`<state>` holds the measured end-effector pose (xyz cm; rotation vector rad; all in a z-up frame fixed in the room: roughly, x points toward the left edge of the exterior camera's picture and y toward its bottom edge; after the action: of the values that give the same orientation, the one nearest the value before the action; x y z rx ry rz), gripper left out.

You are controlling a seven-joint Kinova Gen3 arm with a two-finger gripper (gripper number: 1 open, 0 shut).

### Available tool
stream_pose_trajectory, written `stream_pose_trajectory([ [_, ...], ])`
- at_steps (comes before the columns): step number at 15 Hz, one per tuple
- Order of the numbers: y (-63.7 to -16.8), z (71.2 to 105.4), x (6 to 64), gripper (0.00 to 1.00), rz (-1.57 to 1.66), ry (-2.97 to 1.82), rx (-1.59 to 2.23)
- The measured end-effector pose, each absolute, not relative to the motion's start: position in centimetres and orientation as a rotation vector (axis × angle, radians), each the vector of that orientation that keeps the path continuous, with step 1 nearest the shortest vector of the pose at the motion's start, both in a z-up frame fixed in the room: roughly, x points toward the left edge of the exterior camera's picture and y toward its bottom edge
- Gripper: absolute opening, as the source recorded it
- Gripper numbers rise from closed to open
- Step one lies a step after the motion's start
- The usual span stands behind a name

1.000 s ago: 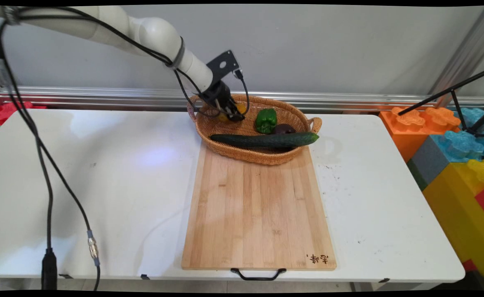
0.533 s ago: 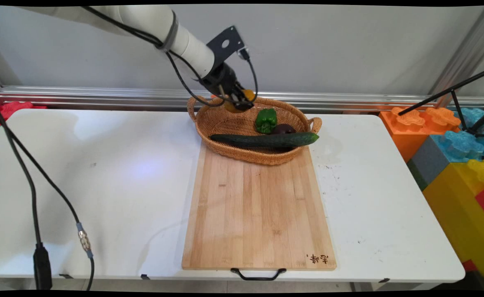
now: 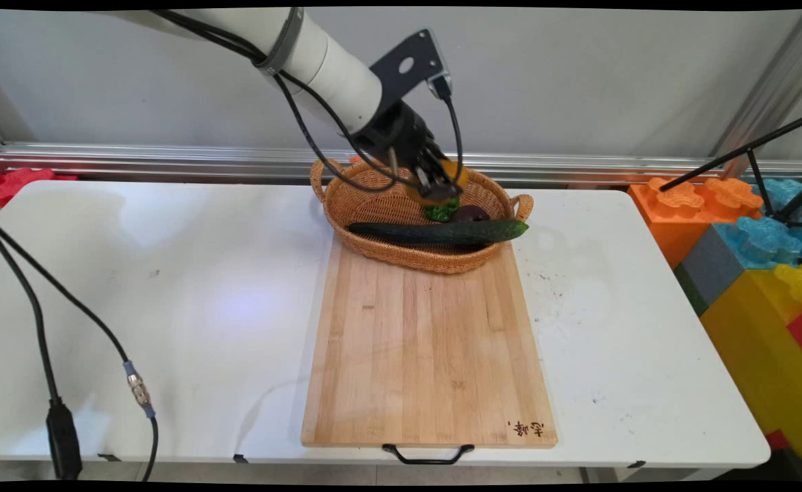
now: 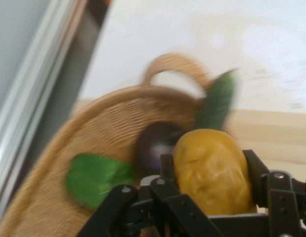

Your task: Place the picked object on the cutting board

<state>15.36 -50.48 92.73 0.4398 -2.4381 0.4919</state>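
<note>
My gripper [image 3: 442, 190] is shut on a yellow-orange mango-like fruit [image 3: 457, 175] and holds it in the air over the wicker basket [image 3: 374, 198]. The hand view shows the fruit [image 4: 212, 170] clamped between the black fingers [image 4: 255, 170]. Below it in the basket lie a green pepper [image 3: 444, 210] [image 4: 94, 177], a dark purple fruit [image 3: 471, 213] [image 4: 155, 143] and a long dark cucumber [image 3: 438, 232] resting across the basket's front rim, its tip [image 4: 217, 101] reaching past the handle.
A wooden cutting board [image 3: 428, 348] lies lengthwise on the white table [image 3: 169, 287], the basket on its far end. Large coloured toy blocks [image 3: 749, 253] stand at the right, with a black tripod leg [image 3: 736, 154] above them. Black cables [image 3: 52, 328] hang at the left.
The gripper has lifted the yellow fruit out of the basket's left part and carried it up and to the right, now hanging over the pepper.
</note>
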Motion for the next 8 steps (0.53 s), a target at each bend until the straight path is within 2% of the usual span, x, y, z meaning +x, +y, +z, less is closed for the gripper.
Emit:
stream_pose_trajectory([
  [4, -45.9, 92.8, 12.9, 0.0, 0.365, -2.469, 0.309],
  [8, -42.7, 91.1, 11.2, 0.0, 0.271, -2.505, 0.214],
])
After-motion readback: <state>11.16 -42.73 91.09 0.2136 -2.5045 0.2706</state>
